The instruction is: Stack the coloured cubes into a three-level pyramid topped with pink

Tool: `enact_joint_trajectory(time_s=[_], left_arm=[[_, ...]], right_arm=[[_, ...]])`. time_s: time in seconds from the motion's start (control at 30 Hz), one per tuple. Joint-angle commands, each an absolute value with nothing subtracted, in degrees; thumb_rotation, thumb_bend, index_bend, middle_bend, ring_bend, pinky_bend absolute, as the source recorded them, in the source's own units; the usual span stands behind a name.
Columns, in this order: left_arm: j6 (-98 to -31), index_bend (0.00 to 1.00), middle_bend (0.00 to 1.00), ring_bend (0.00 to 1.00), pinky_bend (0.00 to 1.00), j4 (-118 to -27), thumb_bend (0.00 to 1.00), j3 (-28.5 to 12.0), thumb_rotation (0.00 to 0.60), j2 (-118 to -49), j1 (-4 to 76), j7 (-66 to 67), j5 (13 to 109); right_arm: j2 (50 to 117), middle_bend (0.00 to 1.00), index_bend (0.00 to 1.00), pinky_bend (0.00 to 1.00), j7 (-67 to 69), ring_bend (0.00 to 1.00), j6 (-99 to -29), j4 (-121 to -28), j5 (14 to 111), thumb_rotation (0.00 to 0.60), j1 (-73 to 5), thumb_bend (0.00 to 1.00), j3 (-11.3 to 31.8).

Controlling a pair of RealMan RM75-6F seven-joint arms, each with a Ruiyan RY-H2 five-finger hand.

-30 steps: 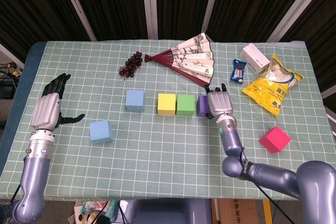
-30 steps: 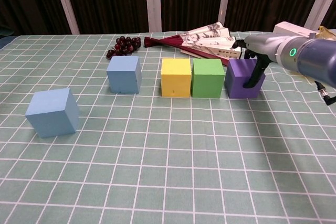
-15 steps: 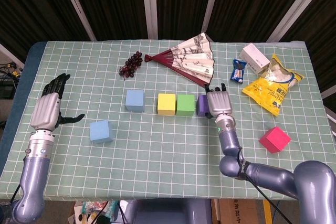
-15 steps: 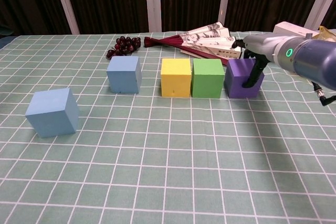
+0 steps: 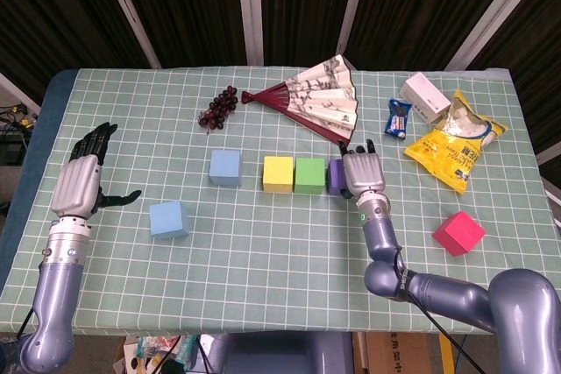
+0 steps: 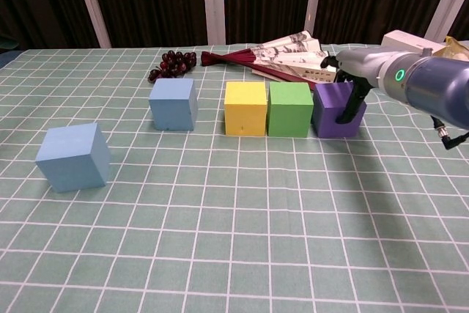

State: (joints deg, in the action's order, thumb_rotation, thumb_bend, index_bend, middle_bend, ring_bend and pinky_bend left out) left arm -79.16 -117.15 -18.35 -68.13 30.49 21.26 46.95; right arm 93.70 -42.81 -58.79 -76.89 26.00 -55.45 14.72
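Yellow (image 5: 279,173) (image 6: 245,108), green (image 5: 309,175) (image 6: 289,108) and purple (image 5: 334,176) (image 6: 333,111) cubes stand in a row at the table's middle, the purple one close against the green. My right hand (image 5: 363,172) (image 6: 353,82) lies over the purple cube's right side, its dark fingers (image 6: 350,105) touching it without gripping. One light blue cube (image 5: 225,166) (image 6: 173,103) stands left of the row, another (image 5: 168,219) (image 6: 73,156) nearer the front left. The pink cube (image 5: 458,233) sits alone at the front right. My left hand (image 5: 83,177) hovers open at the far left.
A bunch of dark grapes (image 5: 218,108) and a folding fan (image 5: 316,94) lie behind the row. A white box (image 5: 425,96), a blue packet (image 5: 399,117) and a yellow snack bag (image 5: 456,144) crowd the back right corner.
My right hand has edged left, sliding the purple cube closer to the green one. The left arm has not moved.
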Motion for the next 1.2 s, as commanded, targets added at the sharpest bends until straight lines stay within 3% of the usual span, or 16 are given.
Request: enact_joint_trajectory(time_s=[0.03,0.67,1.03,1.2], left_arm=[[-79.1,0.00,0.00,0.00,0.00,-117.1,0.11,-18.4,0.600,-68.2,30.5,21.2,47.0],[-79.1,0.00,0.00,0.00,0.00,-117.2,0.11,-18.3,0.600,-68.0,30.6,21.1,46.8],[-79.0,0.00,0.00,0.00,0.00,-117.1,0.11,-18.2,0.600,-68.0,30.6,21.1,46.8],[-78.9,0.00,0.00,0.00,0.00,-117.1,0.11,-18.2,0.600,-68.1,30.6,21.2,46.8]], right_arm=[[93.8,0.40,0.00,0.00,-42.8,0.20,-58.8,-76.9,26.0,0.600,-55.5,0.24,14.9],[94.6,0.39,0.00,0.00,-42.7,0.18,-58.8,-76.5,26.2,0.600,-55.5,0.24,15.5],[94.5,0.14,0.00,0.00,-42.0,0.01,-58.9,-76.8,26.7,0.600,-54.9,0.24,15.7],[93.8,0.08,0.00,0.00,-42.1,0.00,-59.5,-78.2,27.1,0.600,-54.4,0.24,15.5]])
